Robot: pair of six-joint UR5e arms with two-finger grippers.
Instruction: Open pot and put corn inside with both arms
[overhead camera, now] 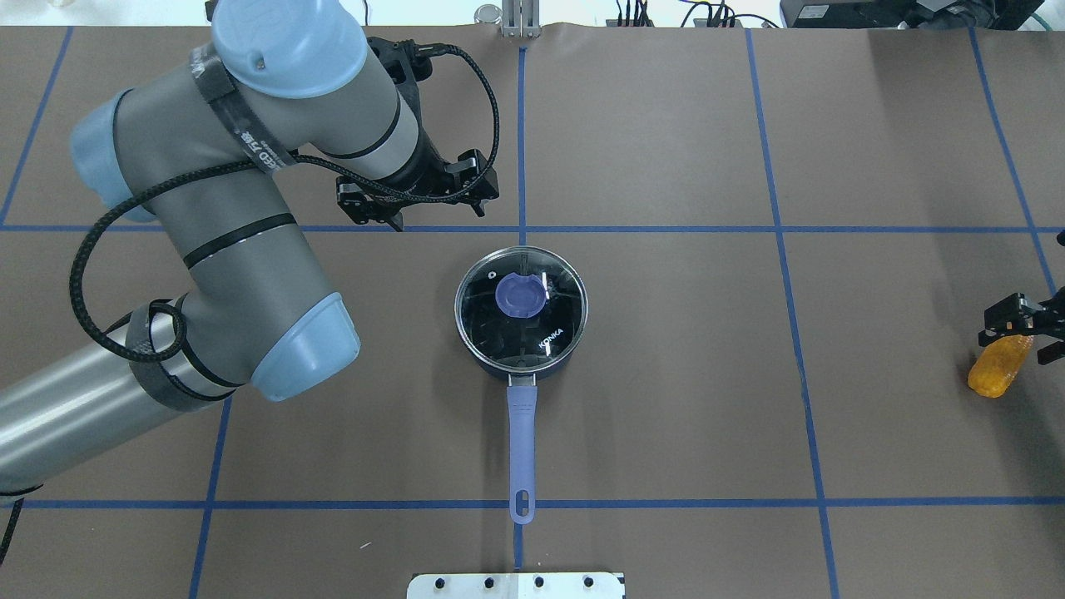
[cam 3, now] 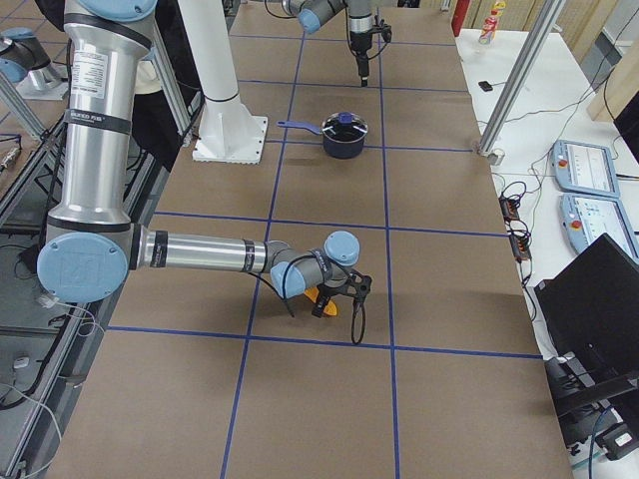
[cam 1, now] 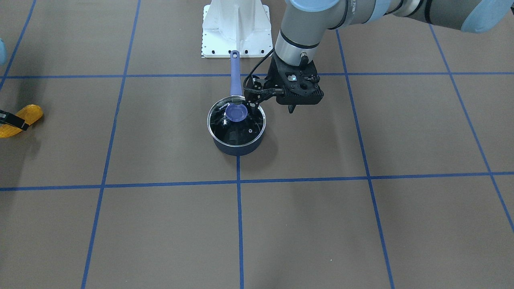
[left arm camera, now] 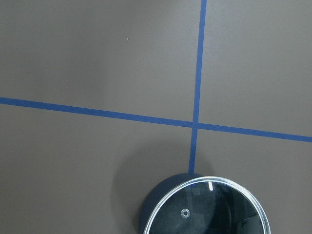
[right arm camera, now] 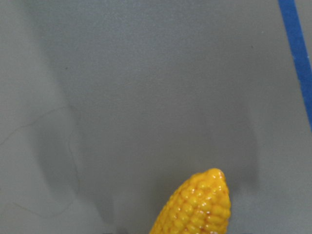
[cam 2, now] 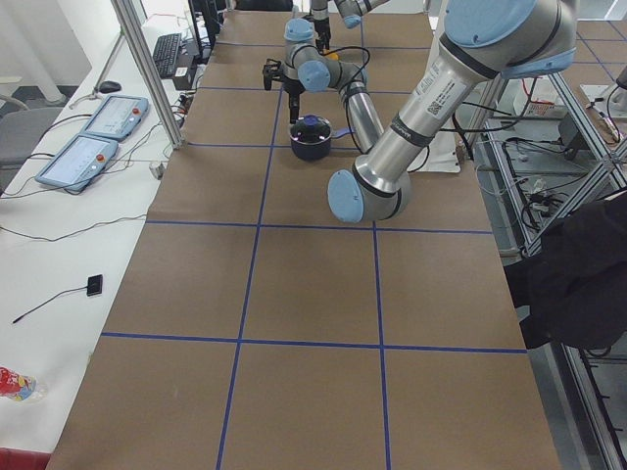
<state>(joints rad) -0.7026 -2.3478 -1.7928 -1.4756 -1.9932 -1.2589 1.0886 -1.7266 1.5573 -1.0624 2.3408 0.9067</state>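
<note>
Left arm (overhead camera: 241, 249): extended over the table (overhead camera: 666, 416), with a black cable looped around its wrist. The left gripper (cam 1: 292, 108) is held above the surface just beside the pot's far rim, on the robot's left, apart from the lid. Its jaws are wide apart.

Centre: the pot (cam 1: 237, 149) is stood upright just on the robot's side of a crossing of blue tape lines (overhead camera: 782, 333). Its opening is closed off by the glass lid (overhead camera: 553, 329), which is seated flat on the rim with its lavender knob (overhead camera: 521, 294) uppermost. The handle (overhead camera: 522, 433) is laid along the centre line toward the white base plate (overhead camera: 516, 585).

Right edge: the corn (overhead camera: 994, 374) is found well apart from the pot, with the right gripper (overhead camera: 1017, 330) closing around one end.
</note>
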